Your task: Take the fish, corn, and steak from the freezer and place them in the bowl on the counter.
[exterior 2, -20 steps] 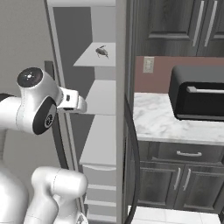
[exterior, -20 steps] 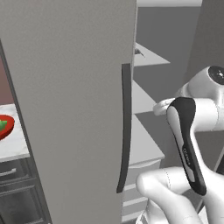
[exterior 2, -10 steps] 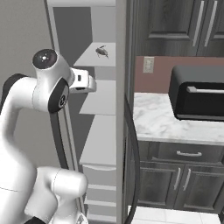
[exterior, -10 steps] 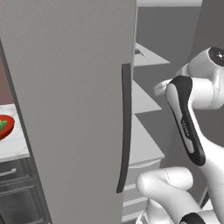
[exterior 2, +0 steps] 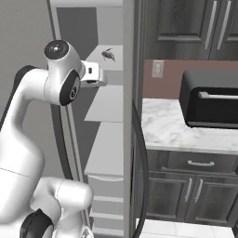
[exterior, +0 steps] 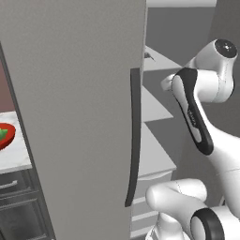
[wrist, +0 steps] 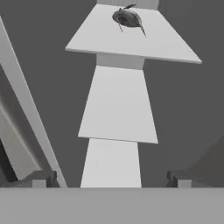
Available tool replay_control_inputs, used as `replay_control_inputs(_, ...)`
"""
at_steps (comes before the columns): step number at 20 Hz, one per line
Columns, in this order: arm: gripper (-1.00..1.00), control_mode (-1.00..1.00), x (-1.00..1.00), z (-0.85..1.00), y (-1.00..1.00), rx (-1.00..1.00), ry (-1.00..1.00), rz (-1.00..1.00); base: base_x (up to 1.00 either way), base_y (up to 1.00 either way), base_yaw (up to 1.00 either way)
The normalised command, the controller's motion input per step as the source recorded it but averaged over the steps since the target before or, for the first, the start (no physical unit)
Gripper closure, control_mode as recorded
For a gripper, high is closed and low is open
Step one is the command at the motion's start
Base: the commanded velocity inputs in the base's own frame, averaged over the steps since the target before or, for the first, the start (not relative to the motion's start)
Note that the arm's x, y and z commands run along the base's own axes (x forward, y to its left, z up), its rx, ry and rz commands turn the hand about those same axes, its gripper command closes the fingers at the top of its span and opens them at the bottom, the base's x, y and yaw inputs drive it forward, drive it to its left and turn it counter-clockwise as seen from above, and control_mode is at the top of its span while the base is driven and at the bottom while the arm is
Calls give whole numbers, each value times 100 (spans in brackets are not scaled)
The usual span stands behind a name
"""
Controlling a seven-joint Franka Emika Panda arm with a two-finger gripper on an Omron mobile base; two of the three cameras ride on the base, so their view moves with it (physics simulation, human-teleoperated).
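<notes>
- Kitchen setting: the freezer [exterior 2: 111, 139] stands open, with dark-grey cabinets and a marble worktop to its right in the right base view.
- Freezer door [exterior: 75, 117]: swung open toward the left base camera; its long dark handle [exterior: 133, 140] runs vertically near the door's right edge.
- Freezer interior: pale grey shelves [wrist: 118, 105] stacked one above another, with drawers [exterior 2: 107, 200] beneath them.
- Fish [wrist: 128, 18]: a small dark grey body lying on the top shelf, toward its rear; also seen in the right base view [exterior 2: 108, 55].
- Gripper [wrist: 111, 177]: jaws fully spread, nothing between the fingertips [wrist: 41, 177]; it is raised in front of the shelves, well apart from the fish and pointed into the freezer.
- Bowl [exterior: 5, 135]: glossy red, resting on the counter [exterior: 16, 157] left of the freezer door, partly cut off by the picture edge.
- Black appliance [exterior 2: 209, 100]: resting on the marble worktop right of the freezer.
</notes>
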Motion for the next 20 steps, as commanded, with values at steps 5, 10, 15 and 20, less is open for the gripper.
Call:
replay_control_inputs(5,-100,-100,34,2,-5,0,-7,-1,0,0,0)
replay_control_inputs(10,-100,-100,24,20,-10,1,0,0,0,0,0)
replay_control_inputs(15,-100,-100,7,40,-1,3,0,0,0,0,0)
replay_control_inputs(20,-100,-100,41,6,0,6,0,0,0,0,0)
